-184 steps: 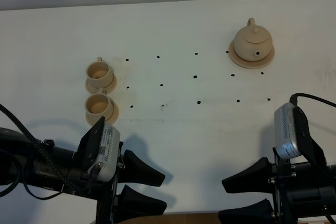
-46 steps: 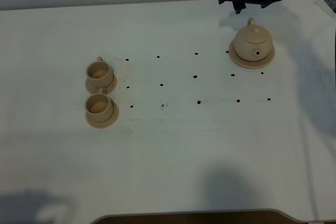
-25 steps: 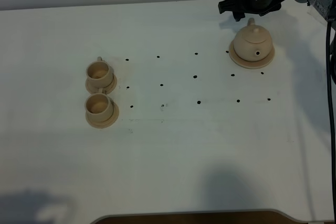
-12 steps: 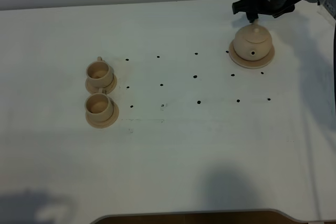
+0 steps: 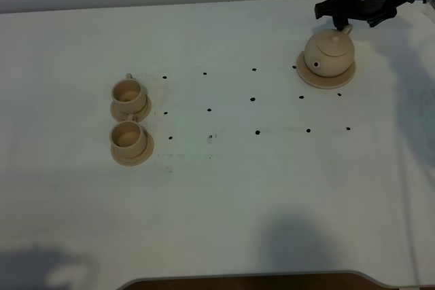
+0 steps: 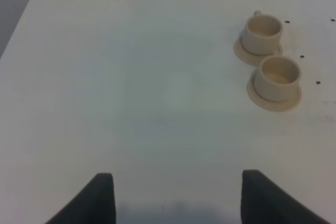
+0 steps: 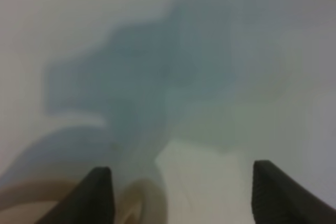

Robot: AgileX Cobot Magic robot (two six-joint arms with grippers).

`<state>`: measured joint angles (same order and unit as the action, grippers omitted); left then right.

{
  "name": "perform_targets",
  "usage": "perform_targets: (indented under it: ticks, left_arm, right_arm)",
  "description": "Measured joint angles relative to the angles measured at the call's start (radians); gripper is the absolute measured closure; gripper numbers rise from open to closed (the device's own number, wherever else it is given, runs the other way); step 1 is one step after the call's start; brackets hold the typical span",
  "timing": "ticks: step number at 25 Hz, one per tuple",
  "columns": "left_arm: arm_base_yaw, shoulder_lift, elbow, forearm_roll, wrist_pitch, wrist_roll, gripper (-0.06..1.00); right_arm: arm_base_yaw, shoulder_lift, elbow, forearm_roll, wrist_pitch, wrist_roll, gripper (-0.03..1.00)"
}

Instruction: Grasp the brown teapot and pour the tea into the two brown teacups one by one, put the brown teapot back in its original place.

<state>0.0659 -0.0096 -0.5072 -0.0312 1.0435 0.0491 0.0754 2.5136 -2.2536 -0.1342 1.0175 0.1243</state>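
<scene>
Right gripper (image 5: 355,18), seemingly astride brown teapot (image 5: 329,53)

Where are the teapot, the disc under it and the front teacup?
brown teapot (image 5: 328,57): high view, round body.
disc (image 5: 332,83): high view, front rim.
front teacup (image 5: 127,136): high view, cup's inside.

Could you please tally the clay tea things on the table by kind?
Teapot: 1
Teacups: 2
Saucers: 3
Total: 6

Beige-tan teapot (image 5: 331,52), matching tan teacups (image 5: 129,91), white table (image 5: 224,195) with rows of black dots (image 5: 253,99), black left fingers (image 6: 102,198)
</scene>
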Motion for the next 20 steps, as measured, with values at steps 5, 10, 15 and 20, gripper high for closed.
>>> perform_targets:
  ticks: [5,10,15,20]
  left_arm:
    - [0.000,0.000,0.000,0.000,0.000,0.000,0.39]
    - [0.000,0.000,0.000,0.000,0.000,0.000,0.39]
    - [0.000,0.000,0.000,0.000,0.000,0.000,0.39]
    - [0.000,0.000,0.000,0.000,0.000,0.000,0.39]
  right_arm:
    - [-0.002,-0.001,-0.002,-0.008,0.028,0.000,0.40]
    - [-0.019,-0.002,-0.004,-0.012,0.080,0.000,0.40]
    - [-0.034,-0.002,-0.004,-0.012,0.167,0.000,0.41]
    - [-0.041,-0.002,-0.004,0.002,0.191,-0.008,0.41]
